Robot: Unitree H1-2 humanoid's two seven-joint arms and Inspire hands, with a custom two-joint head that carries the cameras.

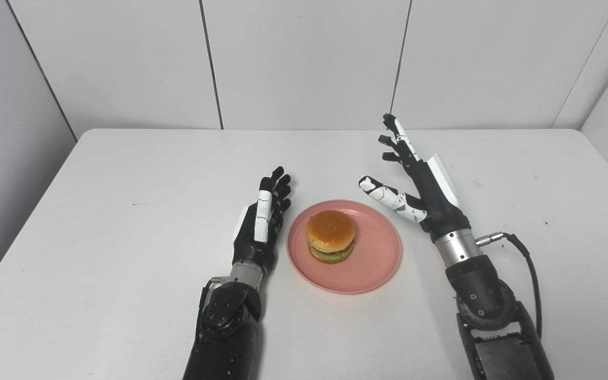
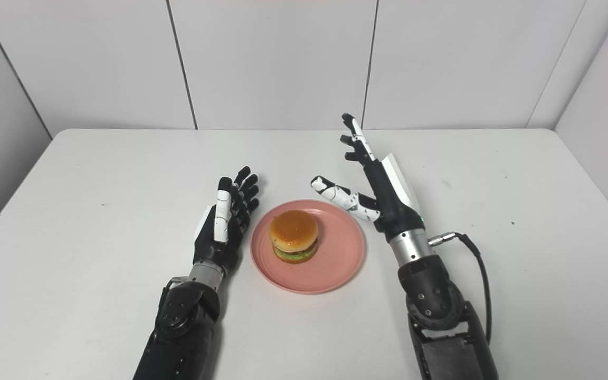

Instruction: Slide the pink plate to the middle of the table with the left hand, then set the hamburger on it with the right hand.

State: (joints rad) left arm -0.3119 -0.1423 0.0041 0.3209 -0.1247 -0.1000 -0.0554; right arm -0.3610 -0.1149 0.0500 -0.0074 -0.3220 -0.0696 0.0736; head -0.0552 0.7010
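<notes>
- Round pink plastic plate (image 1: 372, 264) sits mid white tabletop (image 1: 124, 211); golden-bun hamburger with green lettuce (image 1: 330, 236) upright on it, slightly left of centre. Task looks done.
- Left hand (image 1: 262, 224) empty, fingers extended, just beside plate rim.
- Right hand (image 1: 415, 182) spread wide, holding nothing, by far-right rim.

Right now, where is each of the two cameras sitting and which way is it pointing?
Left eye view: on the head, looking down and forward at the table; both forearms enter from the bottom, left hand and right hand open.
Right eye view: beside it, slightly to the right, same downward aim, same arms and hands.
Shared: the hamburger on the pink plate between the hands, and the white panelled wall behind.
</notes>
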